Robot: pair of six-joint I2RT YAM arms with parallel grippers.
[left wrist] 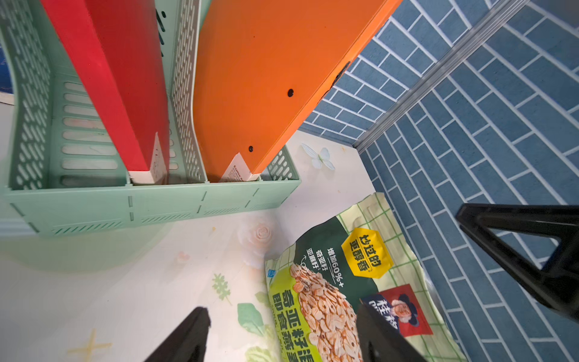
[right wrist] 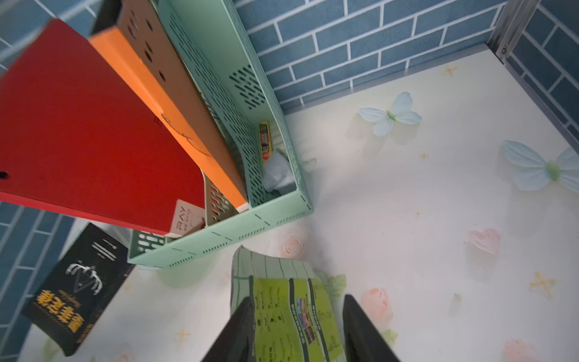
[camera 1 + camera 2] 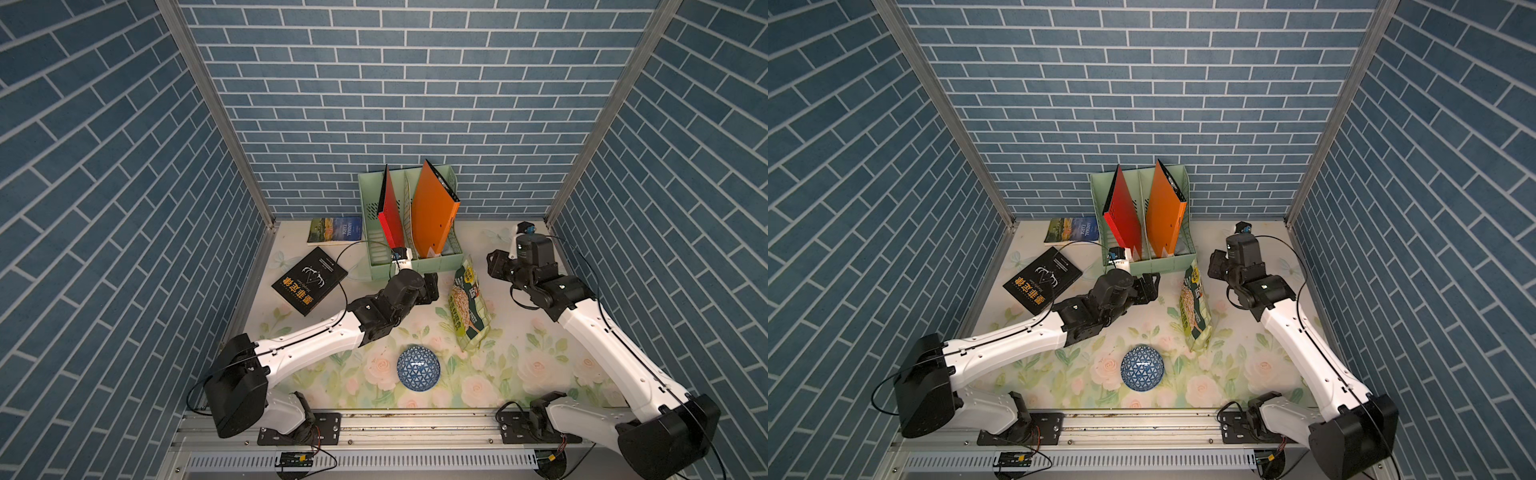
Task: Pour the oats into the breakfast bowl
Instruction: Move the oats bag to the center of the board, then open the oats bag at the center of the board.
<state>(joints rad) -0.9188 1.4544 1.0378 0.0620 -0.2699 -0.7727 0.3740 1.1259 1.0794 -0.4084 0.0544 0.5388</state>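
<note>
The oats pouch [image 3: 468, 309] stands upright on the flowered table, just in front of the green file rack; no loose oats show. Its green-checked front [image 1: 338, 291] faces my left gripper [image 1: 282, 338], which is open, with one finger [image 1: 376, 335] over the pouch's picture and the other over bare table. My right gripper [image 2: 300, 332] is open astride the pouch's yellow-green back [image 2: 291, 313], with a gap at one finger [image 2: 363, 329]. In both top views the breakfast bowl [image 3: 418, 368] sits near the front edge, showing only its blue triangle-patterned outside as a dome. Neither gripper is near it.
A green file rack [image 3: 415, 266] holding a red folder [image 3: 392, 216] and an orange folder [image 3: 434, 212] stands at the back wall. A black book [image 3: 309, 280] and a second book [image 3: 334, 230] lie at the back left. Blue brick walls close three sides.
</note>
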